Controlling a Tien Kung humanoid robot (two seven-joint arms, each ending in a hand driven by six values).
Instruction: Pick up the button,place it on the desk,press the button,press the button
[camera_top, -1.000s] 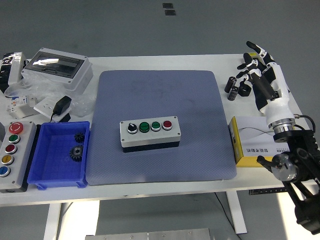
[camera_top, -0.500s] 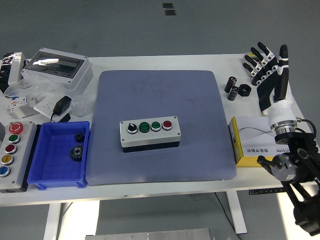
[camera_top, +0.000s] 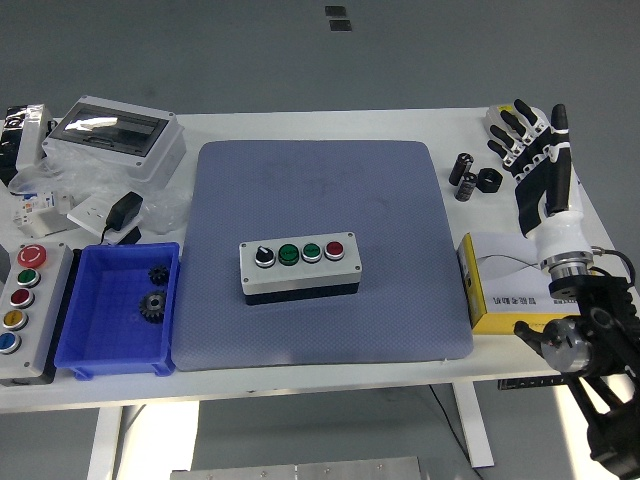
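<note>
At the table's (camera_top: 330, 380) left edge sits a grey control box (camera_top: 25, 310) with a red mushroom button and coloured buttons below it. Behind it lie plastic bags (camera_top: 40, 195), a black adapter (camera_top: 124, 210) and a grey enclosure (camera_top: 115, 138) with a clear lid. Just right of the control box stands a blue bin (camera_top: 95, 345) holding two dark gears (camera_top: 153, 298). A blue-grey mat (camera_top: 320, 200) covers the table's middle. On it, near its centre, rests the button box (camera_top: 299, 266), upright, with a black selector, two green buttons and a red button in a row on top. Nothing touches it. Right of the mat, small black cylinders (camera_top: 472, 176) stand near the far edge, and a yellow box (camera_top: 505, 285) lies nearer the front. Over the table's right end hangs the right hand (camera_top: 535, 165), fingers spread wide and pointing away, empty, well apart from the button box.
</note>
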